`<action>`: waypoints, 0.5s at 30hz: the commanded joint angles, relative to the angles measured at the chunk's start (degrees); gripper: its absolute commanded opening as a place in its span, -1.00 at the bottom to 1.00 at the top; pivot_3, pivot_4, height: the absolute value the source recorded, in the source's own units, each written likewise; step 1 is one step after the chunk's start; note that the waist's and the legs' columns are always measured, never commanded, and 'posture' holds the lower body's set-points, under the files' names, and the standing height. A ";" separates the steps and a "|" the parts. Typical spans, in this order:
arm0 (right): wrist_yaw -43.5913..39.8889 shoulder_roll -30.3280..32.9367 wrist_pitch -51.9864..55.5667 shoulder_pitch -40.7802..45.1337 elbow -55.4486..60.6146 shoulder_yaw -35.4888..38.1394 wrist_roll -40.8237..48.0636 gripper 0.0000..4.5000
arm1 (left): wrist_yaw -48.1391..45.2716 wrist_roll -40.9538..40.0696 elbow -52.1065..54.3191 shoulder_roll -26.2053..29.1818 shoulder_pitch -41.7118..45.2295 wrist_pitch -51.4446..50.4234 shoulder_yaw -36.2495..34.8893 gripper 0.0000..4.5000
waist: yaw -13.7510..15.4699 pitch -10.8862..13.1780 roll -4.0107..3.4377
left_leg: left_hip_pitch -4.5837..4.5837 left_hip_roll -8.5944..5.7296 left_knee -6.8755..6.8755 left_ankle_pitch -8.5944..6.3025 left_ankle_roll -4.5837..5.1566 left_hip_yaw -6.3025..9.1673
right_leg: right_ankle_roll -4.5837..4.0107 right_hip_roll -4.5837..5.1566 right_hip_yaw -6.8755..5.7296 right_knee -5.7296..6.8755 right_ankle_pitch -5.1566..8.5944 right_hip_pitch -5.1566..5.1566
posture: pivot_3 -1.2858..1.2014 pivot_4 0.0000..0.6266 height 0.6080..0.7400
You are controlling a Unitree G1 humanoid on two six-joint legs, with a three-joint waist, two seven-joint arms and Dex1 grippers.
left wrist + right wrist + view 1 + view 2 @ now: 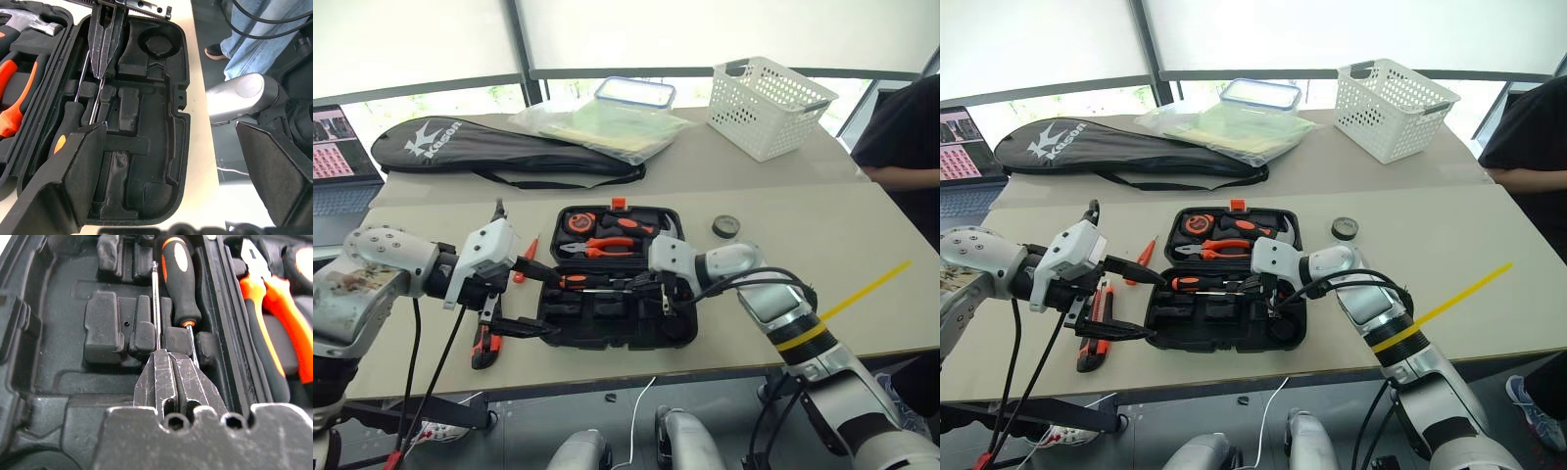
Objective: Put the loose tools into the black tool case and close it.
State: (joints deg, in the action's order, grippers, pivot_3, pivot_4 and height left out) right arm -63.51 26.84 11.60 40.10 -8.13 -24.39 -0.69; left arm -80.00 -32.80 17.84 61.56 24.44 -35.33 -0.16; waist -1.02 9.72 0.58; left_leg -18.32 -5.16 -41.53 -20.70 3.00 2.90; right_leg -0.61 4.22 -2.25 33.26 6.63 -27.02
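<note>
Across the middle of the table (901, 211), near its front edge, the black tool case (607, 313) lies wide open, lid half toward the back with the orange-handled pliers (602, 246) seated in it, recessed half toward the front. Behind it, along the back left of the table, stretches the long black racket bag (499, 149), and the white basket (766, 105) sits at the back right corner. Over the case's front half, the right gripper (168, 377) has its two fingers pressed tight together, tips at a bare screwdriver shaft (155, 308); whether the shaft is actually pinched I cannot tell. Right beside that shaft, one orange-and-black screwdriver (180, 281) lies in its recess. At the case's left end, the left gripper (524, 294) hangs with its fingers spread wide, nothing between them, one above the other over the case's left rim. Just left of the case, near the front edge, the utility knife (1092, 338) lies on the table, and the small orange tester pen (1144, 257) lies behind it. Off to the case's right, toward the back, sits the black tape roll (725, 227).
</note>
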 commanded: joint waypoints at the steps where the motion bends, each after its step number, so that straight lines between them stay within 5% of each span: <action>1: 0.13 0.87 -0.79 -2.05 -2.72 -2.98 -3.80 -0.99 | 0.18 0.50 -0.43 0.19 0.61 1.16 -0.75 1.00 | 0.00 -0.01 0.01 | 0.01 0.00 0.00 0.00 0.00 0.00 | 0.00 0.00 0.01 0.01 0.00 0.00 | 0.03 -0.52 1.00; 5: -0.14 -0.18 0.24 -1.91 0.46 0.66 0.21 -0.99 | 2.11 1.13 -0.30 -0.02 -1.69 1.42 -2.42 1.00 | 0.00 -0.04 0.03 | 0.03 0.00 0.00 0.00 0.00 0.00 | 0.00 -0.01 0.01 0.02 0.00 0.02 | 0.03 -0.52 1.00; 10: -0.87 -2.48 15.95 0.87 12.25 12.36 17.35 -0.99 | 11.26 -0.03 2.81 -1.33 -11.14 -3.10 -12.83 1.00 | -0.26 0.02 -0.02 | -0.12 0.02 0.07 0.01 -0.02 -0.01 | -0.02 0.00 0.06 0.01 0.00 -0.21 | 0.03 -0.52 1.00; 11: -1.85 -1.49 19.82 1.09 15.17 14.38 21.25 -0.74 | 13.83 -0.48 4.07 -2.14 -14.61 -5.33 -16.77 1.00 | -0.29 0.02 -0.02 | -0.17 0.02 0.10 0.02 -0.04 -0.01 | -0.03 0.02 0.06 0.01 0.00 -0.28 | 0.03 -0.52 1.00; 15: -5.19 3.59 28.38 -0.01 24.33 20.13 32.68 -0.23 | 19.61 1.75 9.33 -6.56 -31.02 -10.12 -32.67 1.00 | -0.09 0.01 -0.02 | -0.11 0.05 0.52 0.02 -0.04 -0.01 | -0.05 0.05 0.00 -0.02 0.02 -0.34 | 0.03 -0.52 1.00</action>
State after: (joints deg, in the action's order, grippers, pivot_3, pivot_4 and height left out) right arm -66.98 28.96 35.79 40.40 10.76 -7.53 25.58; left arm -63.01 -31.79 23.59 56.60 -1.04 -43.54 -24.00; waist -1.11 9.73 0.56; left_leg -18.42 -5.10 -40.95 -20.68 2.96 2.95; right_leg -0.67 4.23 -2.36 33.20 6.65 -27.31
